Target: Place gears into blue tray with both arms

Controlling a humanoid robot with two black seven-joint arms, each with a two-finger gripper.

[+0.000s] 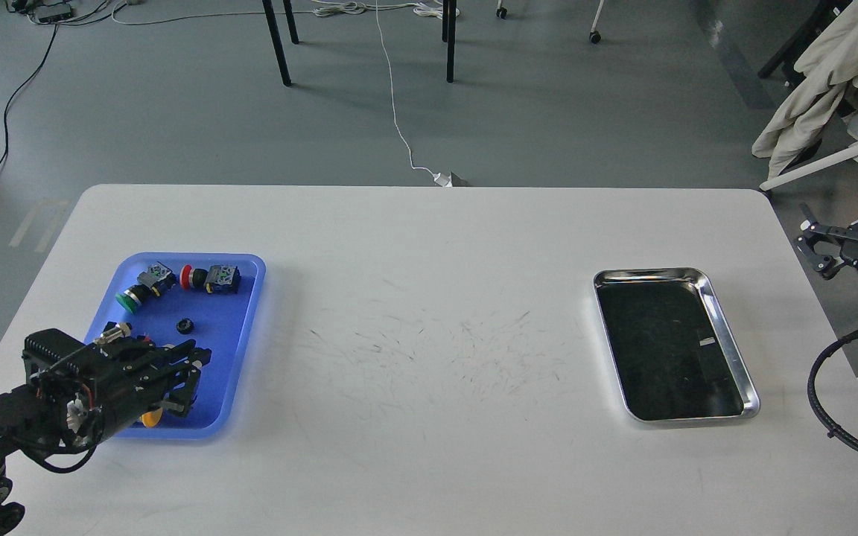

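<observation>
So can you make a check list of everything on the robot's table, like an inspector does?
Surface: white table, fine dark scratches mid-table.
Job's things: rectangular blue plastic tray at left; one small black toothed gear lying inside it.
Clutter: green-capped push button and red-capped push button in the blue tray; something yellow under the left gripper; shiny steel tray with dark inside at right, nothing seen in it.
Grippers: left gripper low over the blue tray's near end, fingers unclear; right gripper past the table's right edge, open.
Cables: white cord on the floor.
Surroundings: grey floor, chair legs.
</observation>
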